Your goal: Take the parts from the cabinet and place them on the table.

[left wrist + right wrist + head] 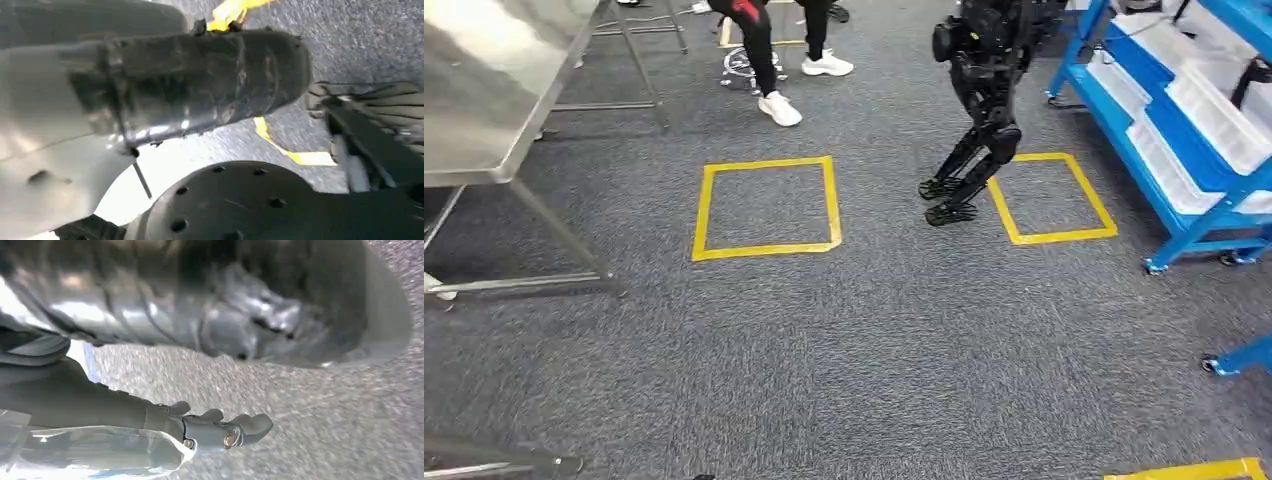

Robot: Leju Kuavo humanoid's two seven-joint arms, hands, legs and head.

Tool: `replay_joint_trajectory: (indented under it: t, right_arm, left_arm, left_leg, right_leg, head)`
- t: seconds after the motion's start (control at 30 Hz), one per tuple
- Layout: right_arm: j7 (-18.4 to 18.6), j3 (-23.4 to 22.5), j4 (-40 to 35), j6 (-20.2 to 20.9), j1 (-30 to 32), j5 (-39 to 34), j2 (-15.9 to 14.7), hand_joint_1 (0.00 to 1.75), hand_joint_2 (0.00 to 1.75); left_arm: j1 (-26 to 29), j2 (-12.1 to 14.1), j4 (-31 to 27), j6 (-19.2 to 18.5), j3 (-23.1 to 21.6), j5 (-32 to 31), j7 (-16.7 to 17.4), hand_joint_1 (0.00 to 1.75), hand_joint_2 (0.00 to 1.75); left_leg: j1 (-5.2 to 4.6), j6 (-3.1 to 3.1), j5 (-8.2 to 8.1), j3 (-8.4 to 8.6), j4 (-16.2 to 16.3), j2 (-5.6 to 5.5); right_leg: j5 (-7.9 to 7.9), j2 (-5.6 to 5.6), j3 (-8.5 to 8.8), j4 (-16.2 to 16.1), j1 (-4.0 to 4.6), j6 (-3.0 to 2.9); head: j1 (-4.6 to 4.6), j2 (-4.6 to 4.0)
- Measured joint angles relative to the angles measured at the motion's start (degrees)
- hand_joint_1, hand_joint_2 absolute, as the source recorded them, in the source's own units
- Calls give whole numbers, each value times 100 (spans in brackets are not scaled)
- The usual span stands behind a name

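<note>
In the right wrist view my right hand (215, 430) hangs over grey carpet with its fingers stretched out. Clear plastic wrapping covers part of the hand and the hand holds nothing. In the head view the blue cabinet (1169, 195) with white bins (1219, 120) stands at the right. The steel table (484, 100) stands at the left. The left wrist view is blurred. A pale grey cover of my left hand (50, 115) shows there, and its fingers can be seen at the right edge.
Another black robot (979, 110) stands at the edge of a yellow taped square (1054, 198). A second yellow square (767, 207) marks the carpet in the middle. A seated person's legs (769, 60) are at the back. A blue caster (1239, 358) is at the right.
</note>
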Motion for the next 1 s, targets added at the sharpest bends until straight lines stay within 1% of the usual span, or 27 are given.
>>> replay_joint_trajectory:
  t: [0.03,0.07,0.1,0.13,0.2,0.23,0.27,0.3,0.33,0.4,0.43,0.47,0.5,0.53,0.57,0.6,0.63,0.67,0.73,0.77,0.8,0.83,0.87,0.9,0.93,0.97,1.0]
  right_arm:
    - [-2,0,0,2,4,0,7,0,0]
    - [-2,-2,0,2,-1,2,7,0,0]
    - [-2,-2,0,2,-9,2,-7,0,0]
    - [-4,0,-2,2,-21,2,-2,0,0]
    - [-4,0,0,2,12,11,-2,0,0]
    - [-2,0,4,2,28,13,-4,0,0]
    - [-4,0,7,4,47,13,0,0,0]
    - [-2,0,11,4,42,15,-4,0,0]
    - [-2,0,11,4,11,15,-7,0,0]
    - [-2,0,11,4,0,15,9,0,0]
    - [-2,0,11,4,5,15,11,0,0]
    - [0,0,11,4,10,15,11,0,0]
    - [7,0,15,4,32,13,6,0,0]
    - [7,0,17,4,37,13,0,0,0]
    - [7,0,17,4,25,15,-4,0,0]
    - [4,0,17,4,3,15,-11,0,0]
    - [4,0,17,4,-50,15,-11,0,0]
    - [2,0,17,4,-47,15,-13,0,0]
    - [2,0,20,4,-18,15,-42,0,0]
    - [2,0,17,4,-26,15,-39,0,0]
    - [5,0,20,4,0,15,-35,0,0]
    - [7,0,22,4,4,15,-33,0,0]
    - [7,0,22,7,-10,15,-31,0,0]
    - [7,0,22,7,-20,15,-22,0,0]
    - [7,0,22,7,-19,15,-4,0,0]
    - [7,0,22,7,-12,15,2,0,0]
    - [7,0,24,7,2,13,11,0,0]
  left_arm:
    - [-4,4,0,2,0,0,-2,0,0]
    - [-5,7,0,0,0,0,0,0,0]
    - [0,7,4,0,0,0,2,0,0]
    - [-3,9,4,0,0,0,11,0,0]
    - [-20,9,4,0,0,0,2,0,0]
    - [-23,9,4,-2,0,0,-11,0,0]
    - [-32,2,4,-4,0,0,-13,0,0]
    - [-35,-42,4,-2,0,0,-11,0,0]
    - [-25,-54,4,0,2,0,-9,0,0]
    - [-5,-101,4,0,2,0,-4,0,0]
    - [0,-105,4,2,2,0,-7,0,0]
    - [0,-107,4,2,2,2,-4,0,0]
    - [-7,-107,4,2,0,4,-4,0,0]
    - [-12,-107,4,0,2,7,-4,0,0]
    - [-16,-107,4,0,2,9,-7,0,0]
    - [-17,-107,4,0,0,9,-7,0,0]
    - [-15,-107,4,0,2,13,-7,0,0]
    - [-24,-112,4,0,0,13,-7,0,0]
    - [-50,-111,2,0,0,15,-15,0,0]
    - [-55,-111,-2,0,2,15,-20,0,0]
    - [-68,-111,0,0,0,15,-20,0,0]
    - [-61,-92,0,0,0,17,-9,0,0]
    - [-50,-68,0,0,0,17,4,0,0]
    - [-33,-55,2,0,0,17,4,0,0]
    - [-20,-35,2,0,0,17,7,0,0]
    - [-5,-26,2,0,0,17,11,0,0]
    - [8,-9,2,0,0,17,9,0,0]
  left_leg:
    - [24,-23,290,216,-493,-79]
    - [64,-53,517,428,-962,-257]
    - [99,-85,423,512,-1127,-570]
    - [81,12,437,497,-1132,-479]
    - [36,99,433,508,-1128,-349]
    - [63,146,457,516,-1157,-265]
    - [72,187,474,522,-1171,-176]
    - [57,228,475,522,-1181,-131]
    - [40,254,469,515,-1181,-48]
    - [10,277,453,507,-1180,112]
    - [-7,291,444,510,-1180,188]
    - [-24,295,433,520,-1180,252]
    - [-39,302,422,535,-1180,308]
    - [-49,295,409,560,-1180,364]
    - [-53,288,390,591,-1181,429]
    - [-59,272,371,613,-1182,487]
    - [-83,225,343,609,-1186,546]
    - [-81,197,337,625,-1191,612]
    - [-72,152,322,683,-1229,759]
    - [-73,113,279,722,-1226,781]
    - [-56,72,198,702,-1098,452]
    - [-46,52,-36,520,-712,204]
    - [-36,30,-254,286,-228,93]
    - [-28,12,-423,47,224,54]
    - [-25,-1,-476,-124,506,37]
    - [-25,-11,-387,-176,525,27]
    - [-22,-17,-158,-103,275,20]
  right_leg:
    - [-29,79,-1,46,-25,35]
    - [-65,155,-7,98,-45,68]
    - [-109,232,-53,173,-23,125]
    - [-118,316,-87,215,-39,156]
    - [-83,423,-107,148,-74,225]
    - [-79,479,-115,158,-76,254]
    - [-118,257,-127,227,-61,261]
    - [-289,-110,-267,493,-39,280]
    - [-524,-264,-506,955,-42,293]
    - [-904,-359,-999,1927,-46,306]
    - [-934,-370,-1123,2159,-46,300]
    - [-825,-373,-1093,2092,-45,280]
    - [-610,-378,-927,1753,-37,245]
    - [-365,-414,-667,1253,-15,195]
    - [-133,-588,-363,687,38,118]
    - [-73,-979,-159,305,128,28]
    - [-117,-950,-144,239,136,33]
    - [-108,-838,-180,225,151,20]
    - [-95,-697,-173,179,155,-7]
    - [-4,-625,-77,50,77,-26]
    - [14,-577,-26,-10,79,-26]
    - [37,-515,-12,-22,62,-49]
    - [37,-430,-15,-22,49,-54]
    - [31,-345,-14,-17,44,-61]
    - [23,-253,-12,-11,42,-61]
    - [17,-162,-6,-2,35,-53]
    - [7,-70,0,14,22,-39]
  head:
    - [0,2]
    - [-2,0]
    - [-2,0]
    - [4,0]
    - [-2,0]
    - [-2,0]
    - [2,0]
    - [37,0]
    - [37,0]
    - [33,0]
    - [35,0]
    - [33,0]
    - [35,0]
    - [35,2]
    - [35,0]
    - [35,0]
    - [33,0]
    - [26,0]
    - [33,0]
    - [28,0]
    - [7,0]
    - [-2,2]
    - [-18,0]
    - [-17,2]
    - [-15,0]
    - [-20,2]
    - [-18,0]
